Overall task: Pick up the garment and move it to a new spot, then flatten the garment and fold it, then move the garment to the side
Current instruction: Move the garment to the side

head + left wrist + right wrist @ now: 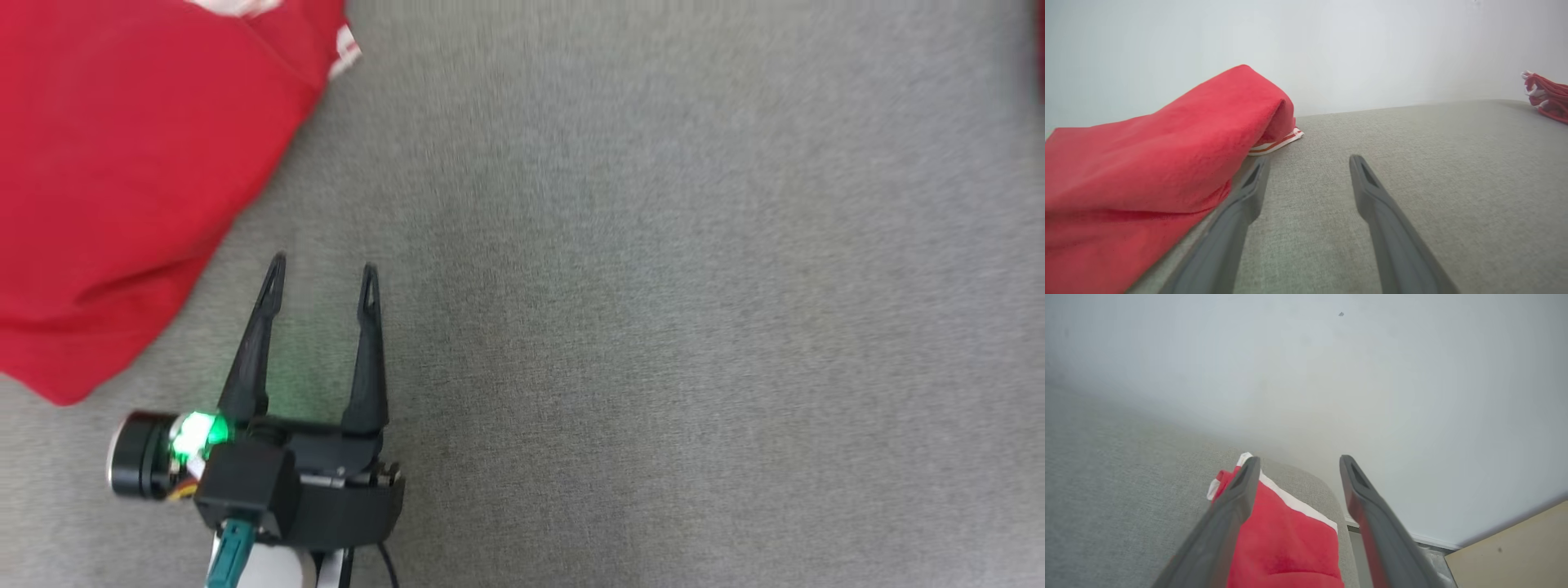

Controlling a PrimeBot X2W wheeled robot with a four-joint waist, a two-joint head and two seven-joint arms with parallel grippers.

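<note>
your red garment [122, 180] lies upper left on the tabletop [653, 327], just beside left gripper [323, 263], fingers wide, empty. right wrist view adds a second red garment [1290, 547], lower centre, behind right gripper [1299, 458], fingers wide, empty.

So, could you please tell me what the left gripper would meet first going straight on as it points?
Probably the red garment: its striped hem lies just ahead of the left gripper's nearer finger. Between the open jaws the grey surface looks free, though depth is unclear.
</note>
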